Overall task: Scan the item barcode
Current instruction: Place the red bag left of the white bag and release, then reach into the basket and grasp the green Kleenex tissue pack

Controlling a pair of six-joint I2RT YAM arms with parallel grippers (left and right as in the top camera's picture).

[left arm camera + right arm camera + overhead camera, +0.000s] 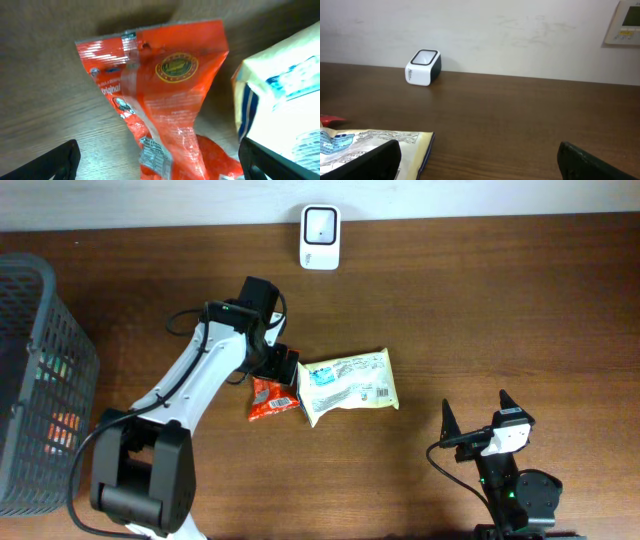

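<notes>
Dark wood bench (480, 310) fills the overhead view, w/ a white wall (520, 30) behind its far edge. Grey slatted basket (40, 310) sits at far left w/ colourful packs inside, prob. a bin for items. Left arm (190, 385) reaches diagonally from the near-left base to mid-bench. Right arm (515, 485) is tucked at near right, well apart from the goods, prob. parked so it doesn't block the work.

Cream packet w/ blue label (348, 383) lies flat mid-bench, print up. Red snack packet (272, 398) touches its left end; can't tell if they overlap. It's crumpled, flat on the wood, right under the left wrist. White barcode scanner (320, 224) stands at the far edge by the wall, window up, well apart from both packets. An item would have to be carried over & held code-down above it.

Left gripper (283, 366): jaws spread wide either side of the red snack packet, not pinching, nothing held. Right gripper (474, 402): also wide open & empty, facing the scanner.

Small white print panel (150, 155) on the red packet faces up; it's the barcode. Judging by this, no scan is under way yet.
</notes>
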